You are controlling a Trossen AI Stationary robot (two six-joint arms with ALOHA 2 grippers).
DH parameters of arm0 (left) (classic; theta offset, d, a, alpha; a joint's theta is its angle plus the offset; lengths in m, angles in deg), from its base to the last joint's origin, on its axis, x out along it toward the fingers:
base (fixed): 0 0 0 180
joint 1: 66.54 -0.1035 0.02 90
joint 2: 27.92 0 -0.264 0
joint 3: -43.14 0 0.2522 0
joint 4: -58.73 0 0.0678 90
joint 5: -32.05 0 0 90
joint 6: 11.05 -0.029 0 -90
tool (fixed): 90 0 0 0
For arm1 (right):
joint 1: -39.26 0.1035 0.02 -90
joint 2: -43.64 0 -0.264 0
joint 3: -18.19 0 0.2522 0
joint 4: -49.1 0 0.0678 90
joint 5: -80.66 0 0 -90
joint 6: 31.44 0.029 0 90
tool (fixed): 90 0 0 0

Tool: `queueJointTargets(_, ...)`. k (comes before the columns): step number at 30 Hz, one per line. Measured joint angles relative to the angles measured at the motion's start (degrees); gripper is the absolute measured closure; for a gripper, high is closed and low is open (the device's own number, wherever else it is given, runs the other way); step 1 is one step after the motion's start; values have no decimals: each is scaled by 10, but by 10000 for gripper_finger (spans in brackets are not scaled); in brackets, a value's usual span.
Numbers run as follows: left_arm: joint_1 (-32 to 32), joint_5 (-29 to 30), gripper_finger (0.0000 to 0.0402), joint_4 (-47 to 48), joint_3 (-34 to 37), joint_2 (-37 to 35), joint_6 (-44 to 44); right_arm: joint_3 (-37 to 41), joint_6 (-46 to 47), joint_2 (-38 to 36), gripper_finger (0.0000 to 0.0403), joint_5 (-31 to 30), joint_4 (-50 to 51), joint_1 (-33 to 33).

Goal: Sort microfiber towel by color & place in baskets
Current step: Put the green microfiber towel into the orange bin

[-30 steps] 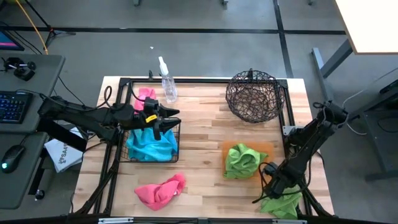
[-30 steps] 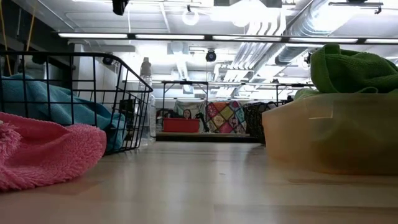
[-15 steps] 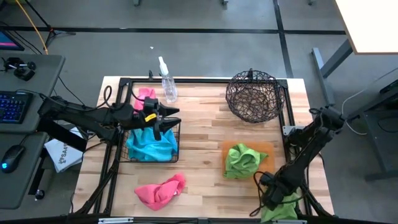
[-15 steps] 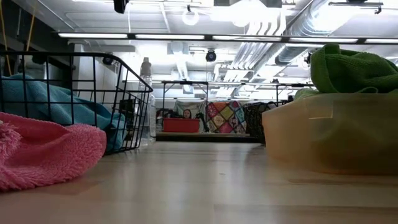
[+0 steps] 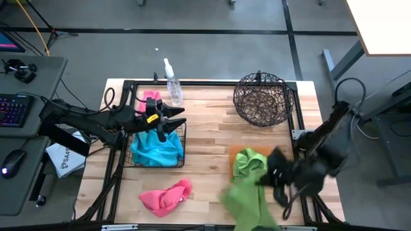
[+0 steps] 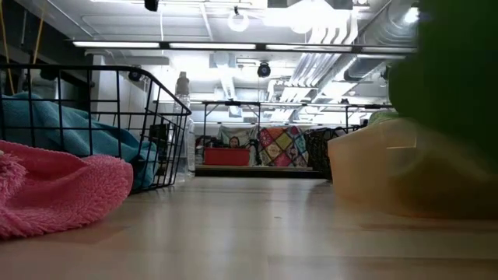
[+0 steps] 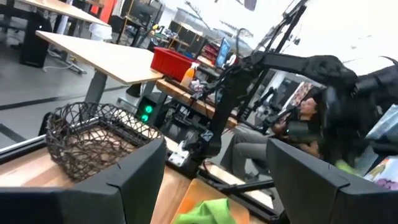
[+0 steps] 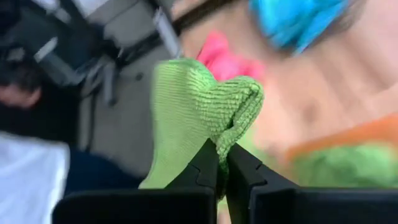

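Note:
My right gripper (image 5: 273,174) is near the table's front right, shut on a green towel (image 5: 247,204) that streams from it toward the near edge, blurred. Another green towel (image 5: 247,160) lies in the orange tray (image 5: 277,153). A blue towel (image 5: 156,149) fills the black wire basket (image 5: 185,142). My left gripper (image 5: 176,120) hovers open above that basket. One pink towel (image 5: 166,196) lies on the table in front of the basket, and another pink towel (image 5: 151,97) lies behind it. The round woven basket (image 5: 262,97) stands at the far right. My right gripper pinches a bunched fold of the green towel (image 8: 231,127) between its two fingertips (image 8: 205,163); several layers are gathered there. The rest of the towel (image 8: 177,124) spreads away beyond the fingers. Whether it hangs clear of the table is lost in blur.
A clear spray bottle (image 5: 172,86) stands at the far edge, left of centre. Bare wood lies between the wire basket and the tray. In the low view the tray (image 6: 389,171) and a green blur (image 6: 459,78) fill the right side. A person sits beyond the table.
My right gripper has shut on the green towel at the table's near right corner. It has then swung up and toward the orange tray. The towel has come off its heap and now trails out toward the near edge.

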Motion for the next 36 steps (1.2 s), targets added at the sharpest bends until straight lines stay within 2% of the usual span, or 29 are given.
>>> queueJointTargets(3, 0, 0, 138, -9, 0, 0, 0, -47, -23, -16, 401, -69, 72, -4)
queueJointTargets(7, 0, -3, 138, -10, 0, 0, 13, -72, 9, -34, 402, -119, 188, -3)
queueJointTargets(13, 0, -37, 138, -10, 0, 0, 43, -68, 100, -41, 402, -111, 348, -3)
queueJointTargets(20, 0, -29, 138, -9, 0, 0, 45, -70, 78, -57, 402, 18, 342, -3)
queueJointTargets(22, 0, -26, 138, -10, 0, 0, 45, -69, 92, -68, 402, 34, 344, -3)
queueJointTargets(25, 0, -26, 138, -9, 0, 0, 37, -69, 103, -86, 403, 26, 343, -3)
queueJointTargets(30, 0, -26, 138, -10, 0, 0, 36, -69, 95, -116, 403, -45, 343, -3)
queueJointTargets(36, 0, -25, 138, -10, 0, 0, 37, -69, 88, -171, 403, -101, 338, -3)
